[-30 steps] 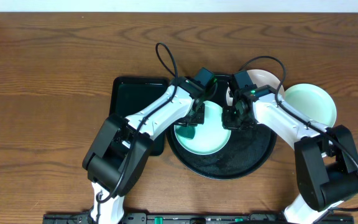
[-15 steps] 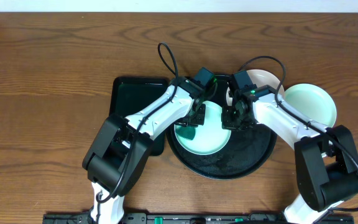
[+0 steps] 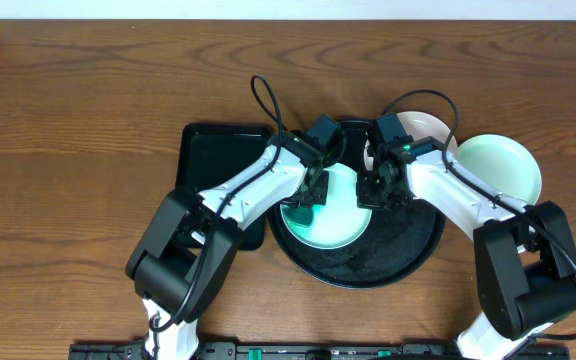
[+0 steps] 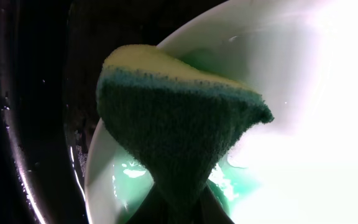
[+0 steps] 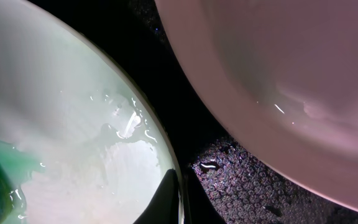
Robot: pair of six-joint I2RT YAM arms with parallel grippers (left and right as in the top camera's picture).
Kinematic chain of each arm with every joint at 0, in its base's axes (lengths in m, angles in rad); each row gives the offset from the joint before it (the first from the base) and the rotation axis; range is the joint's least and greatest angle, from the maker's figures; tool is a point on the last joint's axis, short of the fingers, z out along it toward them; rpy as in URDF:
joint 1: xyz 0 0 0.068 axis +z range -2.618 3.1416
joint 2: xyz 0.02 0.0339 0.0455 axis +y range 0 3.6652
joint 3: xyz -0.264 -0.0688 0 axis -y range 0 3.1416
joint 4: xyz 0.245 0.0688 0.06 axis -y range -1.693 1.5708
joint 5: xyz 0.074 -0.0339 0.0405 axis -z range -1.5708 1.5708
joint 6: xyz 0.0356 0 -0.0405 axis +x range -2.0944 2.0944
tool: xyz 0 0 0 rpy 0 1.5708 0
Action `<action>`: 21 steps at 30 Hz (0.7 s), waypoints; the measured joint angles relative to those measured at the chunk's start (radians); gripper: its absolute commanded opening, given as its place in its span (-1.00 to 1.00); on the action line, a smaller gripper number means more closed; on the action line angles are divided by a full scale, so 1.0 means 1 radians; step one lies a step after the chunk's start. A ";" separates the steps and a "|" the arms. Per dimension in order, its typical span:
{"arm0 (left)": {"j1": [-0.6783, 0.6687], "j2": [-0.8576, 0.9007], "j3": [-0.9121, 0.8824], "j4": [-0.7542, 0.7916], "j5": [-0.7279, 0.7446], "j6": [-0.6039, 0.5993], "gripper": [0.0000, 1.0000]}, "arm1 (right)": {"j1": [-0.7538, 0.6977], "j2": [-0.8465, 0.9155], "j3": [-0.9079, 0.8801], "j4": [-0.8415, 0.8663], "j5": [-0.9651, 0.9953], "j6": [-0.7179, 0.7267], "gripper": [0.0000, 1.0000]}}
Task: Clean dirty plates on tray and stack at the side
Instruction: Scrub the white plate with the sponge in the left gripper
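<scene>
A brown wooden table is sitting under two robot arms. In the middle, the big round black tray is lying flat, and a mint plate is lying in it, on the left side.

The left gripper is squeezing a green sponge and is pressing it on the left part of that plate. The sponge is looking soft and squashy. The right gripper is pinching the plate's right rim, one finger inside and one outside, as the right wrist view is showing.

The mint plate is looking wet and shiny, with green water pooling in it, so it is probably slippery. It is looking hard and light, and it may break if it is falling. The thin rim is the best place for holding it.

The plate is round, so it is having no long side. Its hollow side is facing up.

A pale pink plate is resting at the tray's back right. A second mint plate is sitting on the table just beside the tray, on the right.
</scene>
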 measured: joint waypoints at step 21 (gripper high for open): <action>0.020 -0.002 -0.028 0.044 0.085 0.000 -0.85 | 0.000 0.000 0.000 0.000 0.000 0.000 -0.97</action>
